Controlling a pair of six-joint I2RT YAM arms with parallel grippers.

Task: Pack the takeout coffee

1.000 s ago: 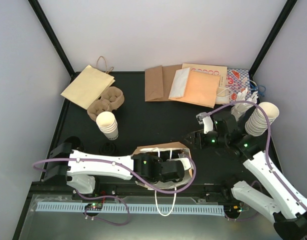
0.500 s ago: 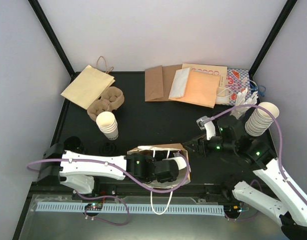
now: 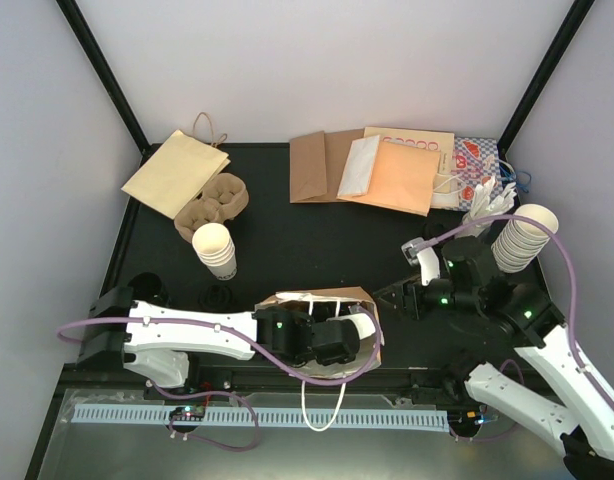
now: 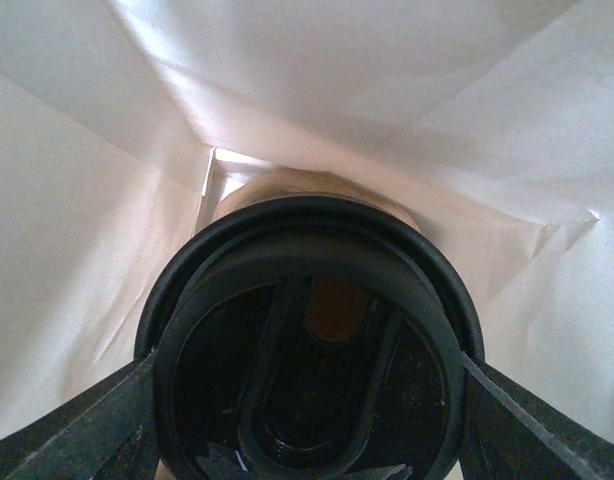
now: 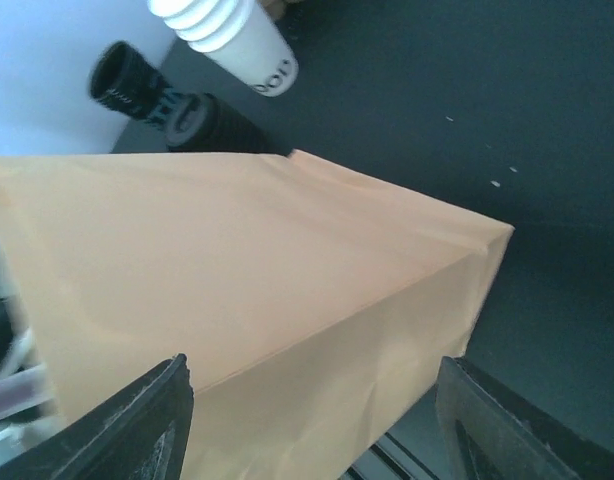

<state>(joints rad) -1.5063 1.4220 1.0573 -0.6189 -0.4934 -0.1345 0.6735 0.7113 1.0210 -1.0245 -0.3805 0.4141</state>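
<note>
The black table carries flat paper bags along its far edge. At its near edge stands an open brown bag with a white lining and white handles.

The left arm reaches across from the left and dips into this bag's mouth. The right arm comes in from the right, and the right gripper is level with the bag's side. Its fingers are spread wide and hold nothing. The bag's brown wall fills the view past them, and whether they touch it cannot be told.

Left of the bag stands a cup stack, and behind that a pulp carrier.

Inside the bag, the left gripper grasps a cup from both sides. Its fingers press against the round black lid. The cup sits deep between the white walls, near the bag's bottom fold.
</note>
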